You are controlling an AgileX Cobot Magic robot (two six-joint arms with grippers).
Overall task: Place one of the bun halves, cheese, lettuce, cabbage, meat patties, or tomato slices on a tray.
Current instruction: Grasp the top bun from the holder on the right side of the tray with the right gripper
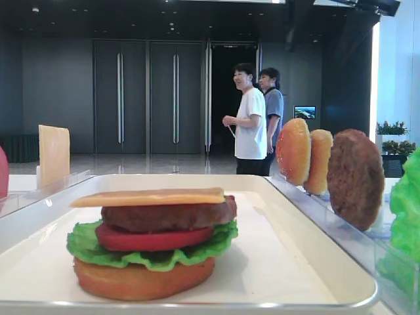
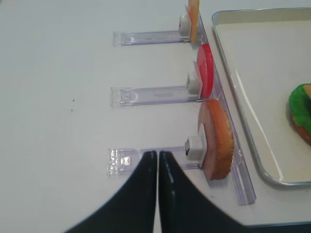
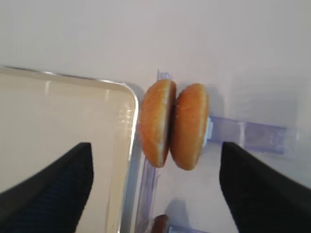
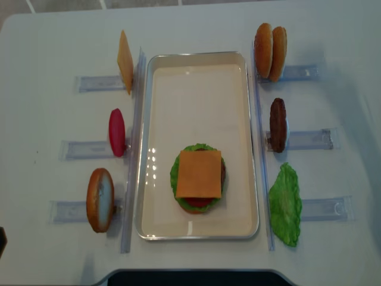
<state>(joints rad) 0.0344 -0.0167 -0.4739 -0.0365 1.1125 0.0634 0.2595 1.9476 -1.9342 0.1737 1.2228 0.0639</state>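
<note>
Where white table (image 4: 53, 256) spreads, dark hall doors (image 1: 147, 98)

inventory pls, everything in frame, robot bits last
tray: 1, white, centre of table
burger stack: 1, on tray near its front; bottom bun, green lettuce, red tomato, brown patty, yellow-orange cheese on top
bun halves: 2, golden-brown, on edge together in the rear right rack slot
meat patty: 1, dark brown, on edge, middle right slot
lettuce: 1, bright green, front right slot
cheese: 1, yellow-orange, on edge, rear left slot
tomato slice: 1, red, on edge, middle left slot
bun: 1, golden-brown with pale face, on edge, front left slot
clear racks: 2, along both long sides of tray
people: 2, standing in background
left gripper: shut, empty, beside front left bun
right gripper: open, high up near the two bun halves
</note>
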